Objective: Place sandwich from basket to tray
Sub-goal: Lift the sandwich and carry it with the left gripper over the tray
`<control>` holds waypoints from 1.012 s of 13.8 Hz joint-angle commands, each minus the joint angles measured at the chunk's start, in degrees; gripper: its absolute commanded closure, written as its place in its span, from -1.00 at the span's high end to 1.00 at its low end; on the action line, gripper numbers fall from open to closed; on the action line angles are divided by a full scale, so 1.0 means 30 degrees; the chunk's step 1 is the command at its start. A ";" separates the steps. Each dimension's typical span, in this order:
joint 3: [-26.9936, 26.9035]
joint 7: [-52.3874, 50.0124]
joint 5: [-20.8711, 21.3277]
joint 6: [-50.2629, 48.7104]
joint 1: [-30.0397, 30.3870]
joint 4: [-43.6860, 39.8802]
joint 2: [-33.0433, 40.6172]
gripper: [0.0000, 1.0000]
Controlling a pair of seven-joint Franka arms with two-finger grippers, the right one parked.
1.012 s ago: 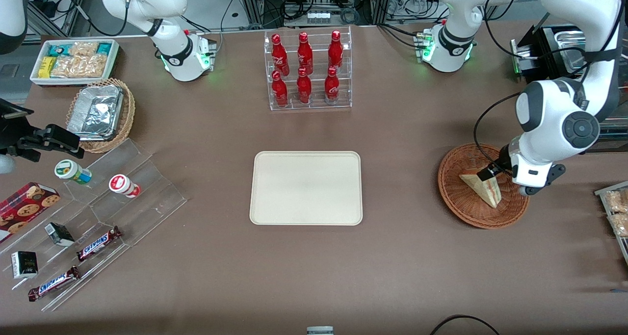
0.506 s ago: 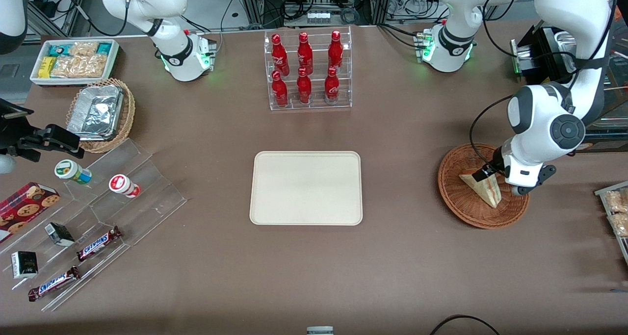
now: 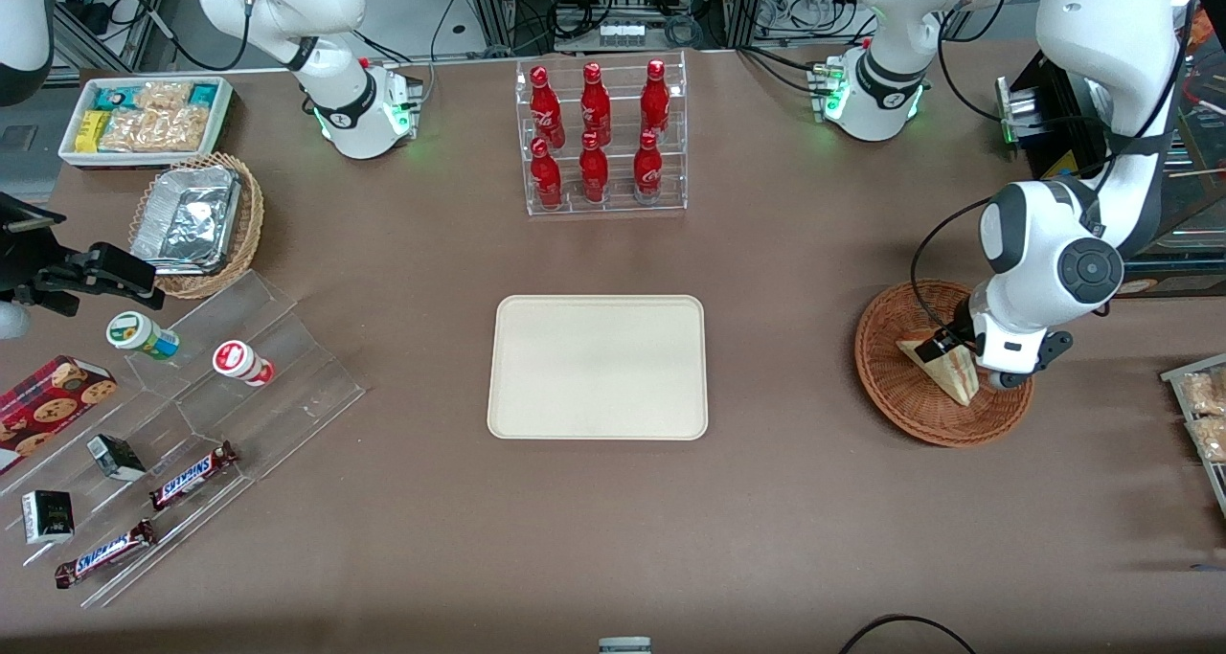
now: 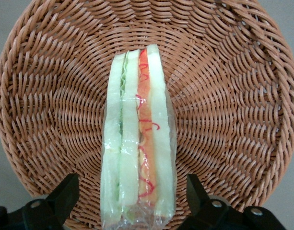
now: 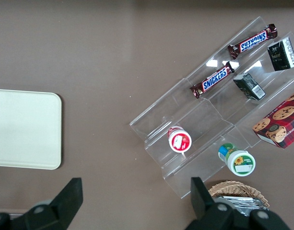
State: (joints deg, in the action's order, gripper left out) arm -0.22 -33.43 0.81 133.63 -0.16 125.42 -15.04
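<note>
The sandwich (image 3: 943,367) is a wrapped triangular wedge lying in the reddish-brown wicker basket (image 3: 900,405) toward the working arm's end of the table. The left gripper (image 3: 953,352) is above the basket, open, with one finger on each side of the sandwich's wide end. In the left wrist view the sandwich (image 4: 137,143) stands on edge with its red and green layers showing. The two black fingers (image 4: 65,191) flank it with a small gap on each side, over the basket (image 4: 223,96). The cream tray (image 3: 598,367) lies bare at the table's middle.
A clear rack of red bottles (image 3: 601,137) stands farther from the camera than the tray. A stepped acrylic stand with snacks (image 3: 192,415), a tan basket with a foil tray (image 3: 196,221) and a white bin (image 3: 146,118) lie toward the parked arm's end. Snack packets (image 3: 1202,415) lie beside the basket.
The left arm's wrist has come down and shifted slightly toward the tray, bringing the open gripper lower over the sandwich. The sandwich and basket have not moved.
</note>
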 commanded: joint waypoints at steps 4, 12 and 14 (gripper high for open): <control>0.0015 -0.0078 0.0344 -0.0157 0.0025 0.0030 0.0177 -0.56; 0.0044 -0.0078 0.0374 -0.4809 -0.0238 -0.2046 0.1845 -0.56; 0.0161 -0.0049 0.0840 -0.6944 -0.0355 -0.3303 0.2111 -0.56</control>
State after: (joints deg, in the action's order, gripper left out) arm 0.05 -33.38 1.65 118.40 -0.60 118.56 -10.39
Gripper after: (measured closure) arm 0.744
